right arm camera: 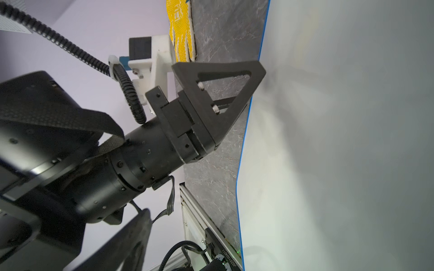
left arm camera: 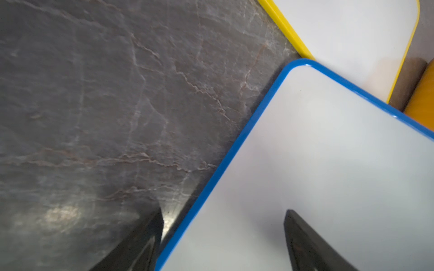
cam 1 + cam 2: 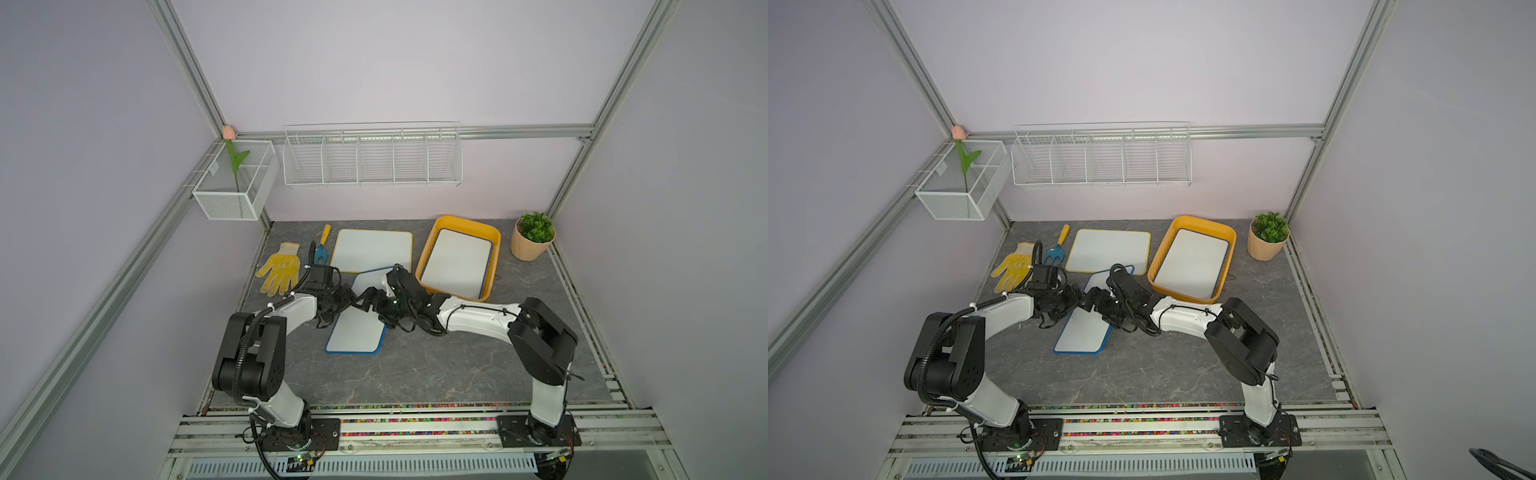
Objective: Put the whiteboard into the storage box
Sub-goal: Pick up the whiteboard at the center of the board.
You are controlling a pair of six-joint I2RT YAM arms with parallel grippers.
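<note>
straddling the long left edge of the blue whiteboard (image 3: 357, 332) on the table (image 2: 94, 117), the left gripper (image 2: 224, 211) has its fingers wide; the right gripper (image 3: 371, 300), also wide, hovers opposite, nearer the storage box (image 3: 467, 224).

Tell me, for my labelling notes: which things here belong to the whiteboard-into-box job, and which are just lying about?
Job: storage box; boxed blue-framed whiteboard; loose blue-framed whiteboard; yellow-framed whiteboard.

Lying about: yellow work glove; garden hand fork; potted plant; wire rack; mesh basket; tulip.
</note>
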